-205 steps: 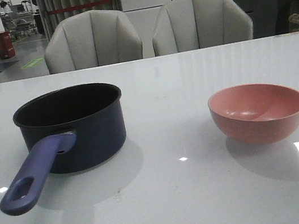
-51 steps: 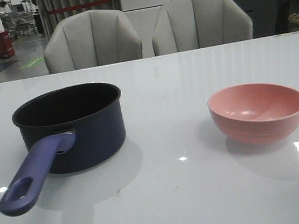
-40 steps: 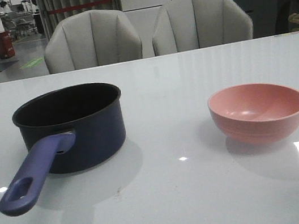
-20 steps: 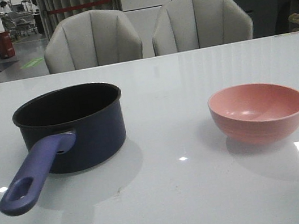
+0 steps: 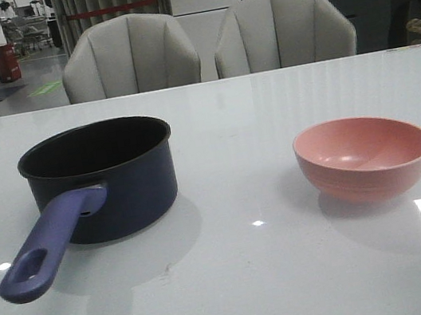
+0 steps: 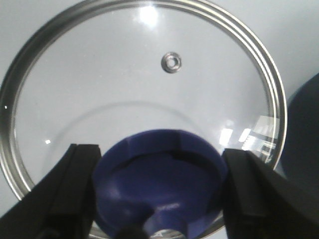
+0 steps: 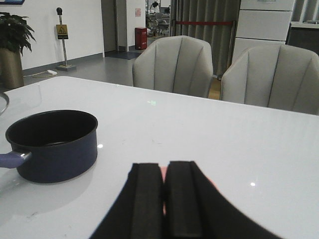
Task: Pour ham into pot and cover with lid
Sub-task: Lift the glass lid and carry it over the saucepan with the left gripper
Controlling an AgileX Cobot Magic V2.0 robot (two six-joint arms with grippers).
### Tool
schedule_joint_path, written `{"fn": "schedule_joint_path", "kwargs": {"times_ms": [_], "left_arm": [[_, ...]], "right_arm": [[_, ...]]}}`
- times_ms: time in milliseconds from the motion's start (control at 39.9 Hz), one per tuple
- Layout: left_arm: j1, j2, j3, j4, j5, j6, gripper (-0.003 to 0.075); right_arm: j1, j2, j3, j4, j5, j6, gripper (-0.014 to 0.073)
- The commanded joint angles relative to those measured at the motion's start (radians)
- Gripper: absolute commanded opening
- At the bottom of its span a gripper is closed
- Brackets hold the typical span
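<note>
Lid (image 6: 149,89) fills left wrist view: round clear glass, shiny steel rim, small metal vent hole, flared blue knob (image 6: 159,181). Left gripper (image 6: 159,194) clamped on knob, black fingers (image 6: 75,189) on both sides. Front view shows only sliver of lid rim at far left edge, up off worktop (image 5: 255,279). Right gripper (image 7: 164,199) fingers slightly apart, most likely holding something small. Pot (image 5: 101,180) dark navy, round, smooth, inside dark, long purple-blue handle with slot hole, on worktop left. Pink bowl (image 5: 364,157) smooth, round, well apart on right. Two grey chairs (image 5: 129,55) behind. Ham not seen.

Navy pot (image 5: 101,180) upright, lidless; glass lid (image 6: 144,74) apparently lifted.
</note>
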Motion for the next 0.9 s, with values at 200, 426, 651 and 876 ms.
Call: {"fn": "schedule_joint_path", "kwargs": {"times_ms": [200,426,651,876], "left_arm": [[-0.139,-0.074,-0.219,-0.034,0.032,0.023,0.013],[-0.255,-0.072,-0.318,-0.034,0.078,0.026,0.013],[-0.329,-0.036,-0.318,-0.034,0.108,0.039,0.013],[-0.416,0.038,-0.318,-0.032,0.06,0.067,0.013]], "right_arm": [[0.0,0.009,-0.029,0.005,-0.086,-0.01,0.0157],[0.0,0.009,-0.029,0.005,-0.086,-0.01,0.0157],[0.0,0.009,-0.029,0.005,-0.086,-0.01,0.0157],[0.0,0.009,-0.029,0.005,-0.086,-0.01,0.0157]]}}
